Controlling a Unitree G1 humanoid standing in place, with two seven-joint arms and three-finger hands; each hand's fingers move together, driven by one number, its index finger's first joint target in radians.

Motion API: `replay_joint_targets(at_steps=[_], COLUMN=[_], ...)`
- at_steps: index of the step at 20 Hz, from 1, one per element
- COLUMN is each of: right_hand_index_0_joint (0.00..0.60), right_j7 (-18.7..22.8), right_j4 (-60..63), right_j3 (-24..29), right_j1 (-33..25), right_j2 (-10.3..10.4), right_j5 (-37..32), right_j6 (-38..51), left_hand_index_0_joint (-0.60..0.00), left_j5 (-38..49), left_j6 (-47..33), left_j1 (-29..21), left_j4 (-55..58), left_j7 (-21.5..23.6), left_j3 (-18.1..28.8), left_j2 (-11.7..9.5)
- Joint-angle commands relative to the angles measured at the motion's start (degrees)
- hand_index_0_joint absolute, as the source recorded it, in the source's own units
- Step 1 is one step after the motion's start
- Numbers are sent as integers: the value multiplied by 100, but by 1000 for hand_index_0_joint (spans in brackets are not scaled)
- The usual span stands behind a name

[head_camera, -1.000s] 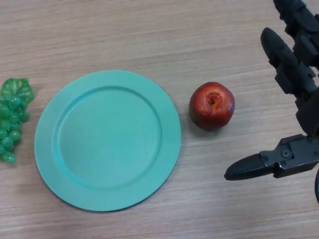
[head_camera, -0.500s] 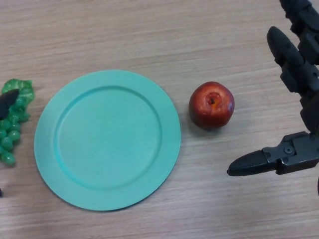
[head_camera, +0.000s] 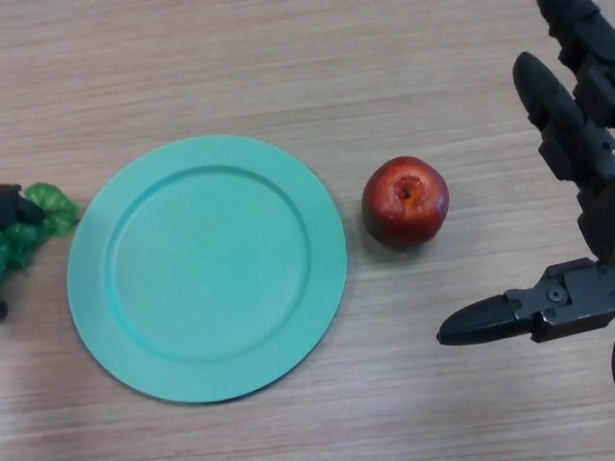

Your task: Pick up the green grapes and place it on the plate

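The left hand (head_camera: 12, 206) shows only as dark fingertips at the view's left edge, closed on the grapes (head_camera: 38, 219) (mostly cut off), which sit just left of the plate (head_camera: 207, 267). The right hand (head_camera: 567, 192) hovers spread wide at the right, holding nothing, with an apple (head_camera: 405, 202) between it and the plate.

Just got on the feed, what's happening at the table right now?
The left hand shows at the view's left edge, right on the green grapes, apparently starting the pickup; how its fingers sit is hard to tell. The grapes lie on the table left of the teal plate, which holds nothing yet. A red apple sits to the plate's right. The right hand hangs open beyond the apple, touching nothing.
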State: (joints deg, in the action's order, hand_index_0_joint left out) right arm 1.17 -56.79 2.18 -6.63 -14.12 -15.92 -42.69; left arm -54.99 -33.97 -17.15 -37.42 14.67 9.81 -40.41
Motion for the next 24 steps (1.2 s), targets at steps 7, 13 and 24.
replay_joint_targets(at_steps=[7, 13, 24], right_hand_index_0_joint=[0, 0, 0], right_j7=[624, 1035, 1005], right_j4=[-321, -321, -321], right_j3=[-25, -29, 49], right_j1=[-40, -90, -17], right_j2=[-545, -854, -904], right_j5=[-587, -1094, -1093], right_j6=[916, 977, 1087], left_hand_index_0_joint=[-600, -600, -500], left_j5=[1351, 2149, 3376], left_j6=[414, 1214, 2288], left_j1=[686, 905, 1078], left_j4=[2171, 4965, 7775], left_j7=[-667, -2178, -4503], left_j3=[1732, 2629, 1967], left_j2=[-628, -100, 1178])
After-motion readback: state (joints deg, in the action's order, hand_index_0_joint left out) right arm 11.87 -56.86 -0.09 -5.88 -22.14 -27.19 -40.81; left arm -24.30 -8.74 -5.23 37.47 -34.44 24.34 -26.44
